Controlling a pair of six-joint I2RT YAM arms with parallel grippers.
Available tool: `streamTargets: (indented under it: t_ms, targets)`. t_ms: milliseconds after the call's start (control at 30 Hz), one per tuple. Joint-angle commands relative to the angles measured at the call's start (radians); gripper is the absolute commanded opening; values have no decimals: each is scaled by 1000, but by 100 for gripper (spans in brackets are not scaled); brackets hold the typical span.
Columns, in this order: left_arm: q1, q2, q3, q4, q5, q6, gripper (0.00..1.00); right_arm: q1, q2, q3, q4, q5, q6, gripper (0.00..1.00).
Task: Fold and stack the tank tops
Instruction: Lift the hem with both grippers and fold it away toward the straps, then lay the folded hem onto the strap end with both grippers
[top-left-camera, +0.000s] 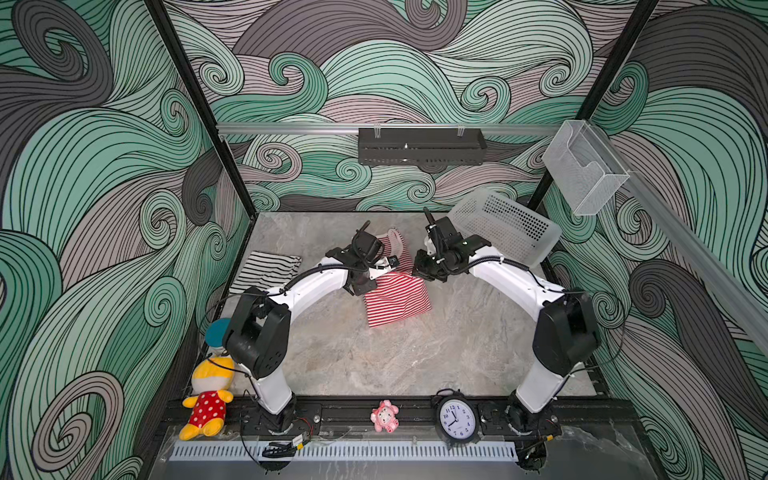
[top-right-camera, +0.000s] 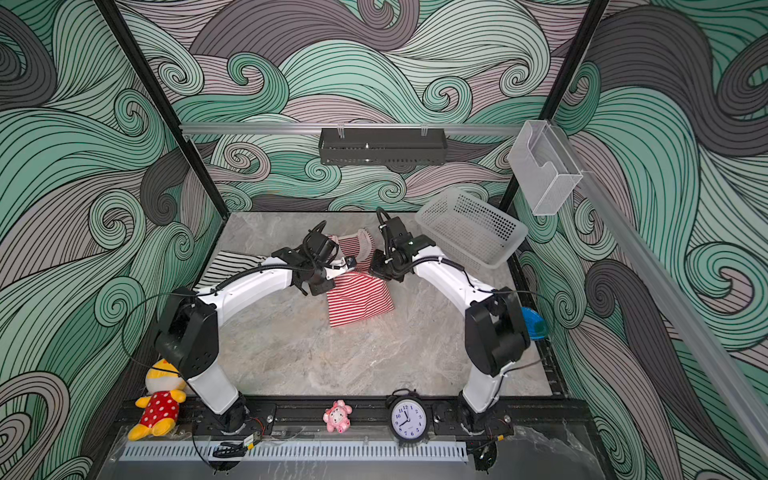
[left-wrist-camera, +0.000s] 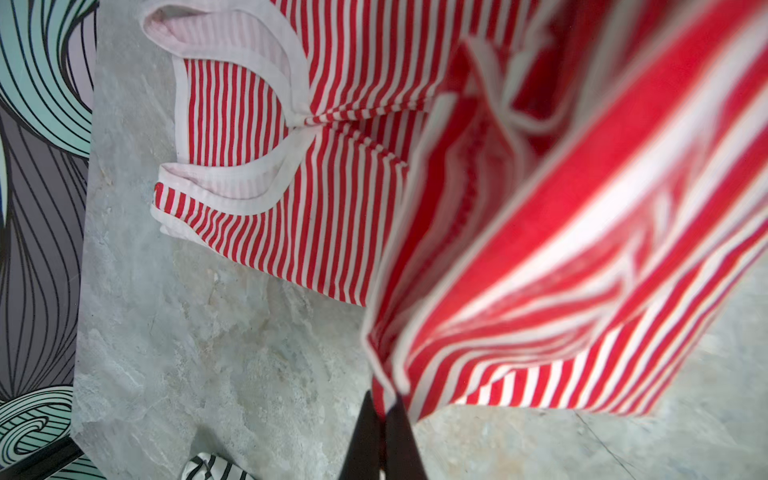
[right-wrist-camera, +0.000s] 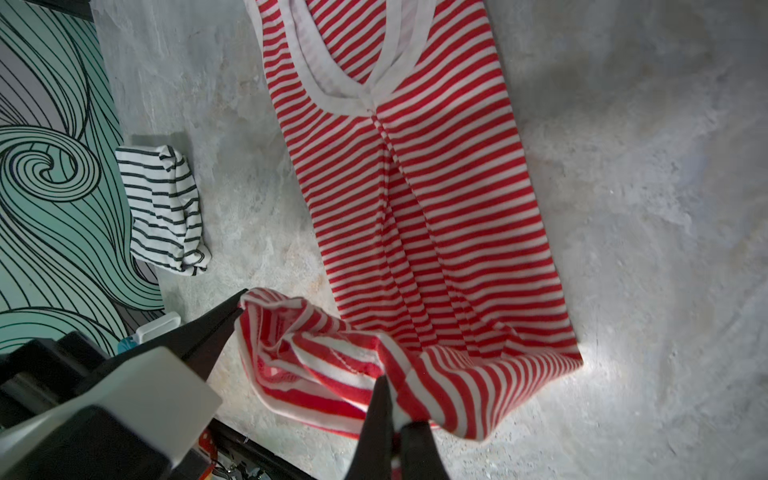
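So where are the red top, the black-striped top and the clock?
red top (top-left-camera: 397, 301): in a top view, on its striped body.
black-striped top (top-left-camera: 266, 270): in a top view, mid-cloth.
clock (top-left-camera: 457, 419): in a top view, white dial.

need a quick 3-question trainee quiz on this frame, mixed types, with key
1. True or false: the left tool and the right tool are both shut on the hem of the red-and-white tank top.
2. The black-and-white tank top lies: A) under the red-and-white one; B) apart from it, near the left edge of the table; C) in the left tool.
3. Fill in: the red-and-white tank top's ____ end lies flat on the table.
Key: 1 true; 2 B; 3 neckline.
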Motion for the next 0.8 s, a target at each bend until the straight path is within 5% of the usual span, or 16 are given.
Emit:
streamTargets:
  t_ms: [0,567,767]
  targets:
    - [15,44,56,17,9,9,0,-33,94,90,-21,-72,-61,0]
    - [78,266,178,102,-78,-42,2,-119,431,394,-40,-122,-72,3]
    - [97,297,213,210,-177,-101,23,-142,455,451,22,-149,-80,31]
